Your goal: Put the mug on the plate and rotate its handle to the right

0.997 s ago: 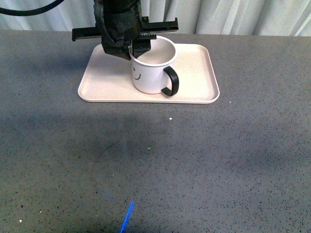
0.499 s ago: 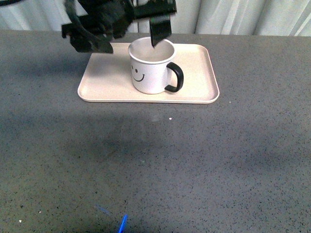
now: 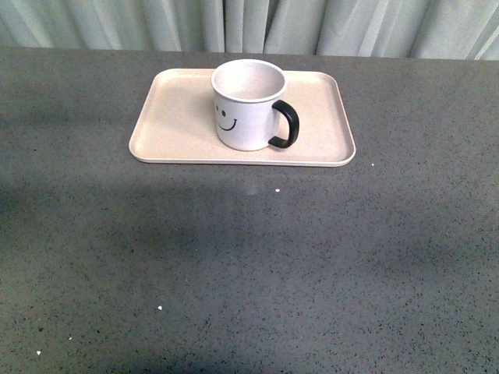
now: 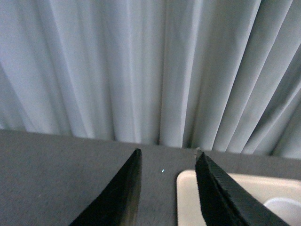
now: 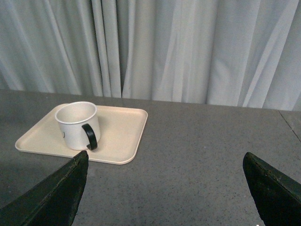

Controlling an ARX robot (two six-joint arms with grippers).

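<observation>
Mug on plate, handle right; wrist cams only: L tool, R tool apart.

left claw: dark jaws parted by a moderate gap, nothing between them, aimed roughly level as far as the tips alone show | right claw: jaws spread wide, empty | front view: neither arm in sight
</observation>
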